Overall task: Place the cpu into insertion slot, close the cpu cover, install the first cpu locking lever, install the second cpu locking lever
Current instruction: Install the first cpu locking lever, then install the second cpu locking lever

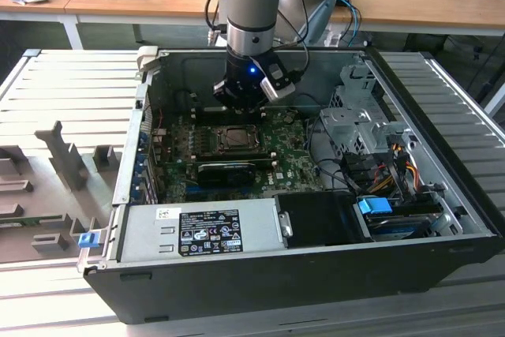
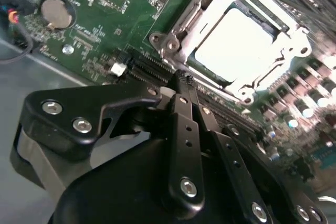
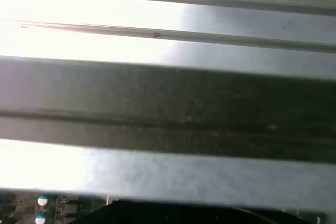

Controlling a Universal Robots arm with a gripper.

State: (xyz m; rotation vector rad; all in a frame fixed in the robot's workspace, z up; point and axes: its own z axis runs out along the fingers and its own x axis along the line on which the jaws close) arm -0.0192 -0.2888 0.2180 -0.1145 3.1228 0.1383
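Gripper (image 2: 184, 80) fingers (image 2: 185, 124) are pressed together with nothing between them, their tips just above the motherboard (image 2: 105, 19) beside the socket. From the exterior view the gripper (image 1: 243, 105) hangs inside the open case (image 1: 316, 274), over the far edge of the board (image 1: 292, 159), at the far side of the slot (image 1: 235, 139).

Lying open side up, the case holds the green board in its left half, a grey power supply (image 1: 197, 230) along the near wall, and a drive cage (image 1: 355, 116) and cables (image 1: 390, 163) on the exterior view's right. A long black card (image 1: 227, 170) lies just nearer than the slot.

Within the slot (image 2: 236, 40) sits the cpu (image 2: 236, 43), lying flat with its pale face up. Its edges run square with the socket. Round it lies the cover (image 2: 184, 30), a metal frame flat over the chip's edges, its opening showing the bright face. A coin cell (image 2: 56, 13) sits well apart on the board.
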